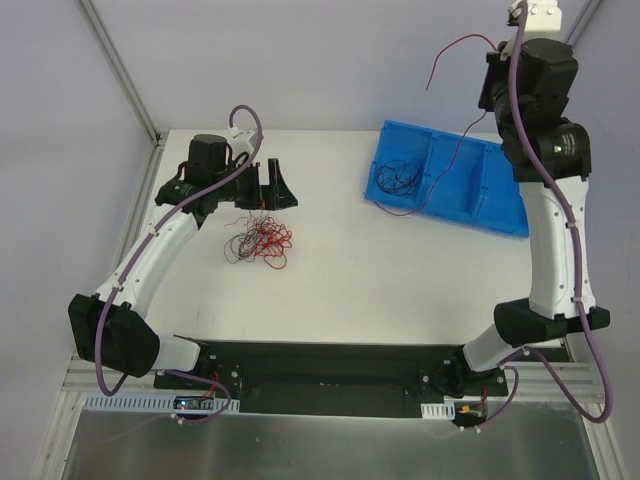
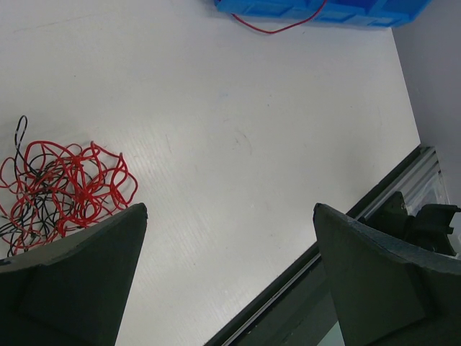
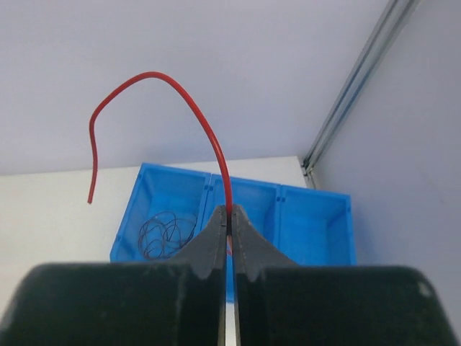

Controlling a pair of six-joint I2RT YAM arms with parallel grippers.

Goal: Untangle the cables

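Right claw (image 3: pixel 229 210) raised, red cable (image 3: pixel 150 73) pinched in it — blue bin (image 3: pixel 317 231) below

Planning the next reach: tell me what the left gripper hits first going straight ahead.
Probably bare table: the left gripper, jaws open, aims beside the cable tangle, not at it. Depth is unclear.

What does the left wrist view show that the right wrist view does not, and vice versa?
Only left wrist: a tangled heap of thin red and black wires on the white table, beside the open left tool. Only right wrist: the right tool shut on a single curved red wire, and a coil of black wires. Both: the blue plastic compartment tray.
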